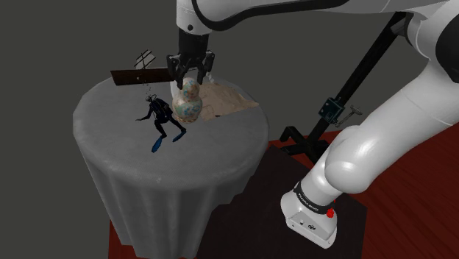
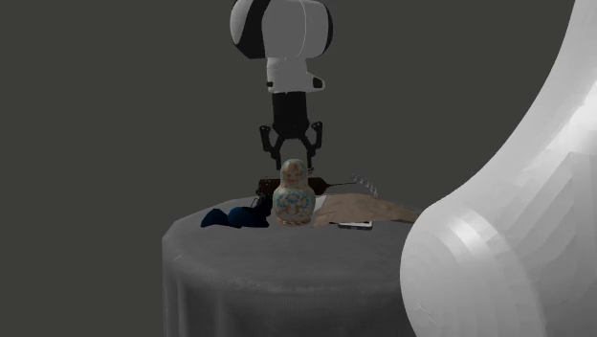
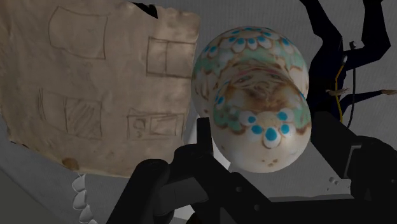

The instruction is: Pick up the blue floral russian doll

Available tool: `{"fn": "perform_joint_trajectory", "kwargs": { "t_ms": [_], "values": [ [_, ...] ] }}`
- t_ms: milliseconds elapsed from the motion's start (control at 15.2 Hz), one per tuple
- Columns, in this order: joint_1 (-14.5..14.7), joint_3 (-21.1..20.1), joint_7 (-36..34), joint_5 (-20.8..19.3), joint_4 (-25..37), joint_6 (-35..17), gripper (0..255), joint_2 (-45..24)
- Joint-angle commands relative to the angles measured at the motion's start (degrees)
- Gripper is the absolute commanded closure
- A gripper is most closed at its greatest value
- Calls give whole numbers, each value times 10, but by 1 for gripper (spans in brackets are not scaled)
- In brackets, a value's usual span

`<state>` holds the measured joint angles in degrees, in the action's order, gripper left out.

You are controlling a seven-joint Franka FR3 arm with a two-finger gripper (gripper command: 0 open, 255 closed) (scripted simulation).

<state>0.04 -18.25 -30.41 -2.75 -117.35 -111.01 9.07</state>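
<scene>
The russian doll [image 1: 187,101], cream with blue and teal floral dots, stands upright on the round grey-draped table [image 1: 221,151], near its middle. My gripper [image 1: 192,79] hangs straight above it, open, with a finger either side of the doll's head. The second exterior view has the doll [image 2: 292,196] under the gripper [image 2: 293,158], its fingertips level with the head. In the wrist view the doll [image 3: 254,83] lies between the fingers [image 3: 203,137], the one finger close against its side; no grip shows.
A black diver figurine with blue fins [image 1: 160,121] lies just in front of the doll toward the shoulder view's left. A tan sketched sheet [image 1: 229,99] lies beside and behind the doll. A dark plank-like object [image 1: 140,75] sits at the table's back edge. The floor is red.
</scene>
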Motion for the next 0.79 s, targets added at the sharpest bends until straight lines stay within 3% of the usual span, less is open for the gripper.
{"fn": "perform_joint_trajectory", "kwargs": {
  "t_ms": [0, 396, 726],
  "values": [
    [0, 0, 0, 0, -1, 0, 255, 0],
    [0, 0, 0, 0, -1, -1, 255, -1],
    [0, 1, 4, 2, 33, 37, 255, 3]
  ]
}}
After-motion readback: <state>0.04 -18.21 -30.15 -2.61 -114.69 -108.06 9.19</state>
